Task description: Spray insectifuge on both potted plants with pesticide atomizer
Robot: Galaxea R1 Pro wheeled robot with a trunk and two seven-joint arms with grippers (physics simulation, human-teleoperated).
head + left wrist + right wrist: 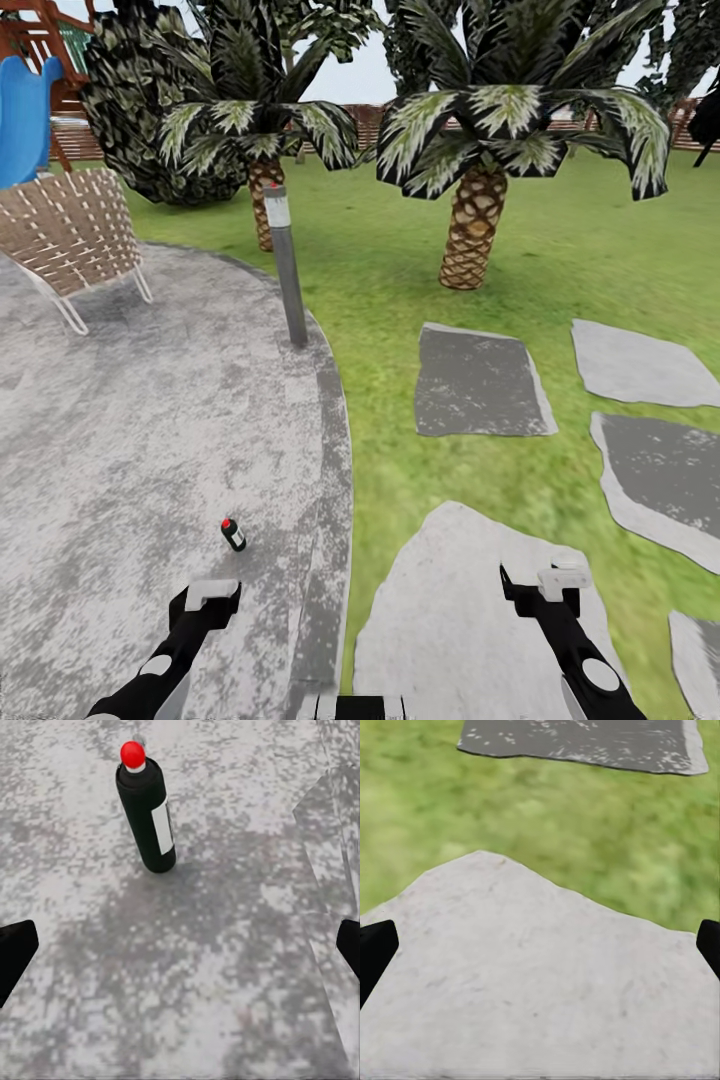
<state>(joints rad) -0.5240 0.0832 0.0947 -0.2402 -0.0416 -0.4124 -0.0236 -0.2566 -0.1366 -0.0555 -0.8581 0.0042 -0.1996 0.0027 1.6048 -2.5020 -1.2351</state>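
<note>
The pesticide atomizer (233, 535), a small dark bottle with a pale label and red tip, stands on the round grey stone patio (120, 440). My left gripper (205, 597) hovers just short of it, open and empty. In the left wrist view the atomizer (148, 811) stands upright ahead of the spread fingertips (15, 949). My right gripper (545, 582) hangs open over a pale stepping stone (450, 610), holding nothing; its wrist view shows that stone (532, 975) and grass. The potted plants are out of view.
A grey bollard lamp (285, 265) stands at the patio's edge. A woven chair (70, 235) sits at the back left, with a blue slide (25, 120) behind it. Two palm trees (475, 225) rise from the lawn. Dark stepping stones (480, 380) lie to the right.
</note>
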